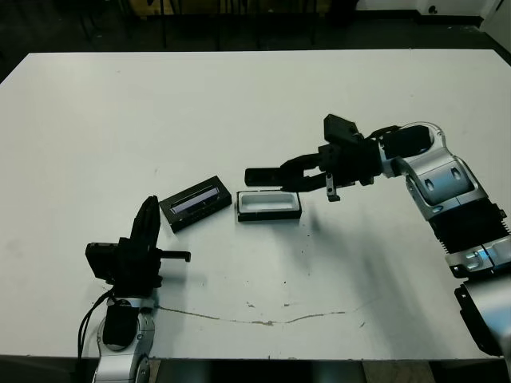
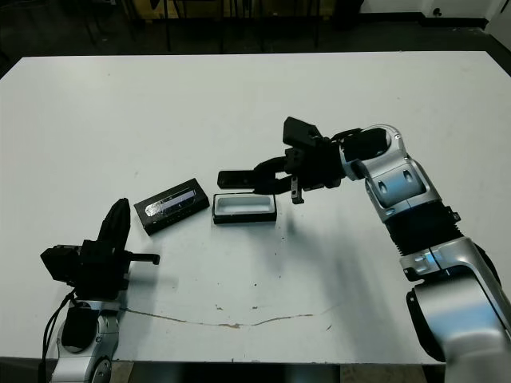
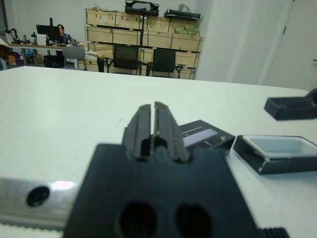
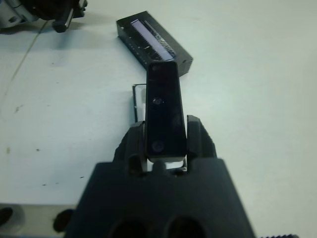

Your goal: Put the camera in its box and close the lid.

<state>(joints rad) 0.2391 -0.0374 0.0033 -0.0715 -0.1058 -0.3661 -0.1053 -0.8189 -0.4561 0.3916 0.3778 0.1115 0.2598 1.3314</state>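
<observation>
Camera [image 4: 163,109] sits clamped between the two black fingers of my right hand [image 1: 297,177], pinched at one end so that most of the bar juts out past my fingertips. I hold it level in the air, above the box [image 1: 268,205] and clear of it. The box rests open on the white counter [image 1: 255,104], its white lining facing up and nothing inside. Just beside it, toward my left, lies the lid [image 1: 196,203], flat on the counter with its silvery strip upward, turned at a slight angle to the box and near it; whether the two touch I cannot tell. My left hand [image 3: 153,126] hangs low near the counter's front edge, its fingertips close to the lid, fingers pressed together with nothing between them. Beyond the counter, in the left wrist view, stand chairs and stacked crates, and a person sits at a desk far off.
</observation>
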